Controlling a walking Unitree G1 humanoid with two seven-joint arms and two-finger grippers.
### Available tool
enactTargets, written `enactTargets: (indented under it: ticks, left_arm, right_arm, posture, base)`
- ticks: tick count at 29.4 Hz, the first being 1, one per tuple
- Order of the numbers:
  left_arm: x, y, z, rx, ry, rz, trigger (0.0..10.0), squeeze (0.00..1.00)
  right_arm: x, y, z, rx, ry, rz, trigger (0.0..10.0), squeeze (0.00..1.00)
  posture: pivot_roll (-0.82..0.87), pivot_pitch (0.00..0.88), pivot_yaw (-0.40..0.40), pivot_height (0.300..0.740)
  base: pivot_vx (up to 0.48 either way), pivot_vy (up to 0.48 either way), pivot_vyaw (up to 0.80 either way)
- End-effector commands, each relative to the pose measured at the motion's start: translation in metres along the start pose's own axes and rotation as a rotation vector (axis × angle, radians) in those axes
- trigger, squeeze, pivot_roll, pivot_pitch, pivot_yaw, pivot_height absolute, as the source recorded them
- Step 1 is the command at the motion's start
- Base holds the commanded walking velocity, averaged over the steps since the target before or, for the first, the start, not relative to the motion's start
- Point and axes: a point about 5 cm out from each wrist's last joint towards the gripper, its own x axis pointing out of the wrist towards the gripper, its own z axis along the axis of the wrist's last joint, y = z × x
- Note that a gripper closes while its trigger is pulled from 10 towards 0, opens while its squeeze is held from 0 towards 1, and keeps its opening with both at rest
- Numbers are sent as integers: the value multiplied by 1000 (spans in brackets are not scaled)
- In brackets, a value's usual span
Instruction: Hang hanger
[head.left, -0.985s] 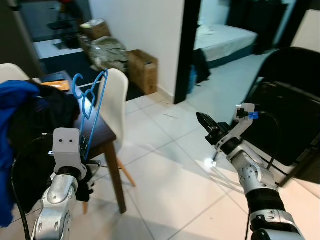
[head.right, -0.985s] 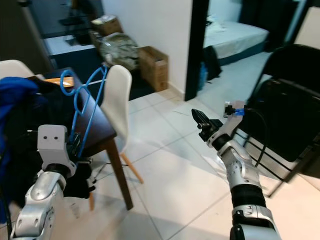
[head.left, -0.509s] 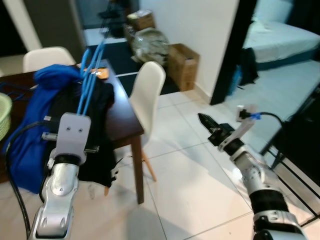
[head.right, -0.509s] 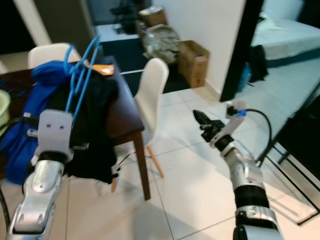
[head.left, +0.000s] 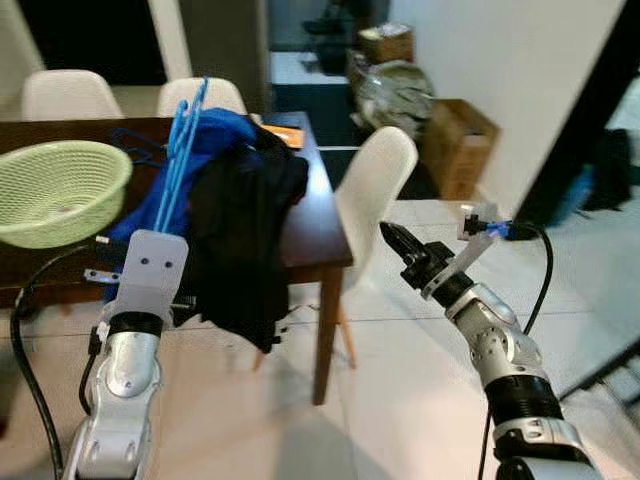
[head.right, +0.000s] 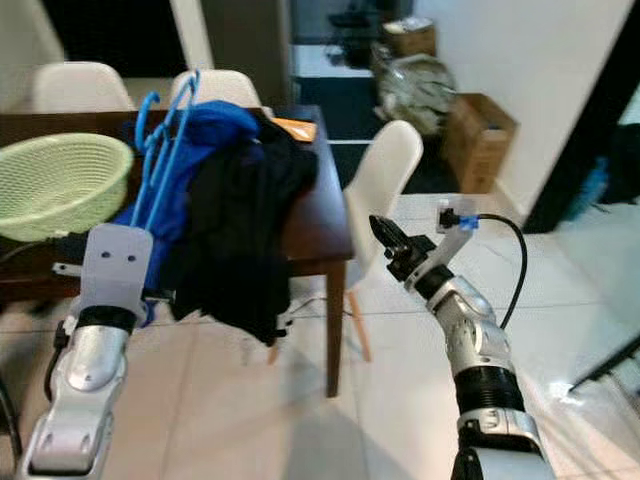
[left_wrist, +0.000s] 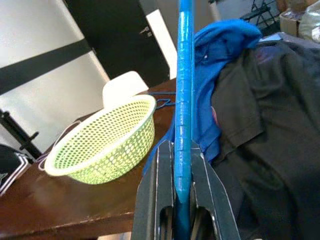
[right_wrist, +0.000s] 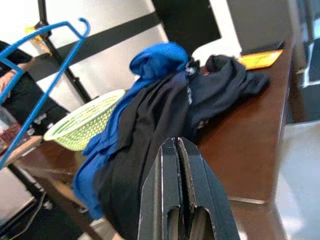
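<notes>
From the left eye I saw a dark wooden surface (head.left: 310, 225) at twelve o'clock, carrying a green basket (head.left: 55, 190) at ten o'clock and a heap of blue clothing (head.left: 205, 140) and black clothing (head.left: 245, 215) spilling over its near edge. White chairs (head.left: 375, 190) stood around it on a pale tiled floor (head.left: 400, 400), with a cardboard box (head.left: 460, 145) by the wall at two o'clock.

My left gripper (head.left: 165, 255) held the blue hanger (head.left: 185, 150) upright, its hook at twelve o'clock above the jaws.

My right gripper (head.left: 395, 240) reached forward, holding nothing.

In the left wrist view, the jaws were clamped on the hanger's bar (left_wrist: 184, 100).

In the right wrist view, the right jaws were pressed together.
</notes>
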Motion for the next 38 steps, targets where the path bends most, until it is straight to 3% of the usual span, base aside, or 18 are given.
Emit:
enactTargets:
  ticks: [1, 6, 9, 11, 16, 17, 19, 30, 34, 35, 38]
  left_arm:
    - [0, 1, 2, 6, 1, 12, 10000, 0]
    - [3, 4, 6, 9, -4, 35, 10000, 0]
    - [7, 14, 10, 20, -11, 77, 10000, 0]
    - [10, 26, 12, 28, -16, 119, 10000, 0]
    - [12, 34, 14, 33, -15, 147, 10000, 0]
    - [12, 33, 16, 31, -19, 143, 10000, 0]
    - [11, 31, 16, 31, -21, 138, 10000, 0]
    - [9, 24, 19, 16, -17, 122, 10000, 0]
    - [11, 24, 22, 3, -26, 114, 10000, 0]
    - [12, 25, 23, -1, -31, 111, 10000, 0]
    - [13, 29, 25, -15, -31, 116, 10000, 0]
  right_arm:
    - [2, 3, 3, -16, -4, 17, 10000, 0]
    - [4, 6, 2, -37, 3, 39, 10000, 0]
    - [6, 15, 4, -84, 10, 90, 10000, 0]
    - [11, 28, 5, -113, 13, 151, 10000, 0]
    - [22, 51, 2, -173, 44, 246, 10000, 0]
    - [27, 64, 0, -181, 60, 311, 10000, 969]
    - [29, 68, 1, -171, 53, 328, 10000, 1000]
    - [33, 80, 8, -155, 20, 364, 10000, 1000]
    - [35, 81, 8, -205, 16, 324, 10000, 1000]
    - [36, 81, 8, -214, 19, 308, 10000, 0]
    - [38, 82, 8, -220, 24, 292, 10000, 0]
  posture:
    - [105, 0, -47, 740]
    - [108, 0, -53, 740]
    - [113, 0, -58, 740]
    - [113, 0, -58, 740]
    - [122, 0, -59, 740]
    - [123, 0, -59, 740]
    - [128, 0, -61, 740]
    - [127, 0, -64, 740]
    - [125, 0, -62, 740]
    - [126, 0, -63, 740]
    - [129, 0, -66, 740]
  base:
    - [0, 0, 800]
    - [0, 0, 800]
    - [0, 0, 790]
    - [0, 0, 794]
    - [0, 0, 794]
    - [0, 0, 794]
    - [0, 0, 791]
    - [0, 0, 788]
    - [0, 0, 791]
    - [0, 0, 0]
    - [86, 0, 0]
